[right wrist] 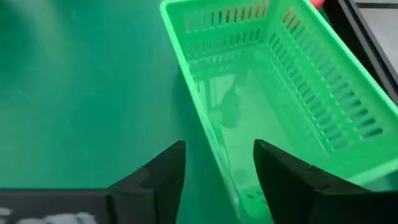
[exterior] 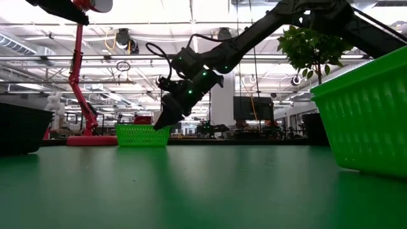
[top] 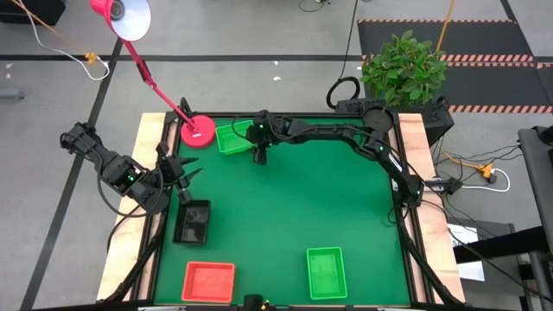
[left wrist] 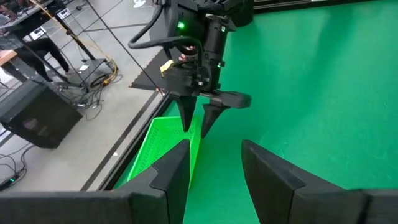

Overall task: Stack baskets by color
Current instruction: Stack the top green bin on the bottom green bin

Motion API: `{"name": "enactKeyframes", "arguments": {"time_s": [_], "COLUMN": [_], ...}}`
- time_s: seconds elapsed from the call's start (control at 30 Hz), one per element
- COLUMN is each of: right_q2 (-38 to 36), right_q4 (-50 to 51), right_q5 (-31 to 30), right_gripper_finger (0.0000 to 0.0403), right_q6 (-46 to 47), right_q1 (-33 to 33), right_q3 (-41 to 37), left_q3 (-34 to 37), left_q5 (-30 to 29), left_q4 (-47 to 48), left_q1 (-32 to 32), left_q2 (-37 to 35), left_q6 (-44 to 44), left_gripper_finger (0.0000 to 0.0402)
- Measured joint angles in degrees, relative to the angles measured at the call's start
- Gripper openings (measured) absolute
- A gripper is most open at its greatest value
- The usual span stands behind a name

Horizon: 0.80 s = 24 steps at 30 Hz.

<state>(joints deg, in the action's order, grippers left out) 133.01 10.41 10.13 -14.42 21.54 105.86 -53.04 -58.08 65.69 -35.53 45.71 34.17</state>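
A bright green slatted basket (top: 231, 139) sits at the upper left of the green table (top: 302, 207), beside the pink lamp base (top: 198, 132). The right gripper (top: 260, 158) hangs just beside its rim, fingers apart, holding nothing; the left gripper (top: 187, 173) waits open over a black basket (top: 192, 222)

The middle of the green table (top: 285, 216) is lying open for passage. At ten o'clock the pink lamp base (top: 198, 131) is crowding a green basket (top: 231, 138), with the right gripper (top: 260, 157) hanging over its inner wall. A black basket (top: 192, 222) is blocking nine o'clock, beside the left gripper (top: 180, 173); red (top: 208, 282) and green (top: 327, 271) baskets are occupying six o'clock.
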Motion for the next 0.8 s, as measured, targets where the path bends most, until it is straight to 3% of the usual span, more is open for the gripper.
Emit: {"name": "enactKeyframes", "arguments": {"time_s": [0.13,0.37,0.6,0.8], "right_q2": [0.0,0.0,-1.36,-7.69], "right_q4": [0.14,1.17,3.91,11.85], "right_q5": [-1.12,-1.2,-2.68,-15.62], "right_gripper_finger": [0.0136,0.0014,0.0015,0.0012], "right_q6": [-0.04,0.0,1.61,5.13], "right_q1": [0.03,-0.77,-3.1,-8.75], "right_q3": [0.0,0.0,0.01,-0.04], "left_q3": [0.0,0.0,0.0,0.0], "left_q5": [0.02,0.02,0.15,1.95], "left_q4": [0.0,-0.49,-6.65,-15.14], "left_q1": [0.0,0.0,0.0,0.0], "left_q2": [0.01,0.01,0.02,-0.02], "left_q6": [0.01,0.02,-4.97,-11.66], "left_gripper_finger": [0.0147,0.0147,0.0147,0.0147]}}
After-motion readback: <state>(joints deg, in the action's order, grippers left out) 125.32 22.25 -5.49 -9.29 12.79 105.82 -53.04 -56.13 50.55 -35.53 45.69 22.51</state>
